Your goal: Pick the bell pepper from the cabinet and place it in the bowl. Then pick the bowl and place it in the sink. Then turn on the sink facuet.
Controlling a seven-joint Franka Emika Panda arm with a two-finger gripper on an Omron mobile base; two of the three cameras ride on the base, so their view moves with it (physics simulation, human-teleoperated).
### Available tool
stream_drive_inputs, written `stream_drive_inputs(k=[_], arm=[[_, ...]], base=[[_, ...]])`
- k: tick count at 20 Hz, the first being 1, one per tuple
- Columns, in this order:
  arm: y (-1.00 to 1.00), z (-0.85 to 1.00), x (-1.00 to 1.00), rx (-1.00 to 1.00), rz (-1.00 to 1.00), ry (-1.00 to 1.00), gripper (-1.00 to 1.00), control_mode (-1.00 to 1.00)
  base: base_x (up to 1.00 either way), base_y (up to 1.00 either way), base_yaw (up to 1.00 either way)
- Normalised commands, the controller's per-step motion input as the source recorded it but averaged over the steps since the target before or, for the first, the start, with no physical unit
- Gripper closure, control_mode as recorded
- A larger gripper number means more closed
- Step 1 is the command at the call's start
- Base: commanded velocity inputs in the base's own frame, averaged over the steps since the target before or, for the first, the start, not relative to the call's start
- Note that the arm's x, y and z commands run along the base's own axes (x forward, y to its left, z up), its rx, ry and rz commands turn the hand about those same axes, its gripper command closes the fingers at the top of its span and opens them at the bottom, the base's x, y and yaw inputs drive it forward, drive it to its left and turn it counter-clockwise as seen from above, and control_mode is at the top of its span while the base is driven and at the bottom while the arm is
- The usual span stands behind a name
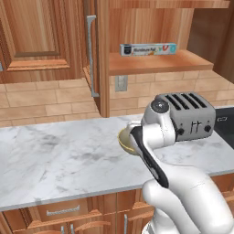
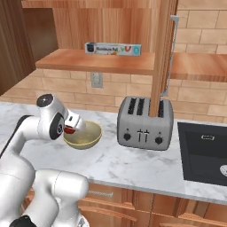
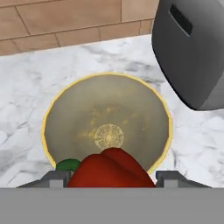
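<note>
Fingers (image 3: 59,178) were clamped on the one red pepper (image 3: 111,170) at bottom center of the hand view, right above the single bowl (image 3: 107,131). Bowl held nothing inside, just its olive bottom. One toaster (image 3: 190,48) sat upper right, beside it.

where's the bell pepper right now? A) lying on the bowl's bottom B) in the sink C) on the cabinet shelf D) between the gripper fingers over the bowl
D: the hand view shows the bell pepper held between the gripper fingers, above the bowl, whose bottom is bare.
</note>
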Motion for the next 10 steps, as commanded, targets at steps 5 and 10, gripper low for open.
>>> stream_drive_inputs(k=[5, 10], arm=[[0.01, -0.69, 0.58, 0.0, 0.0, 0.19, 1.0, -1.0], [0.0, -0.44, 0.31, 0.01, 0.0, 0.09, 1.0, -1.0]], base=[[0.0, 0.0, 0.0], [0.0, 0.0, 0.0]])
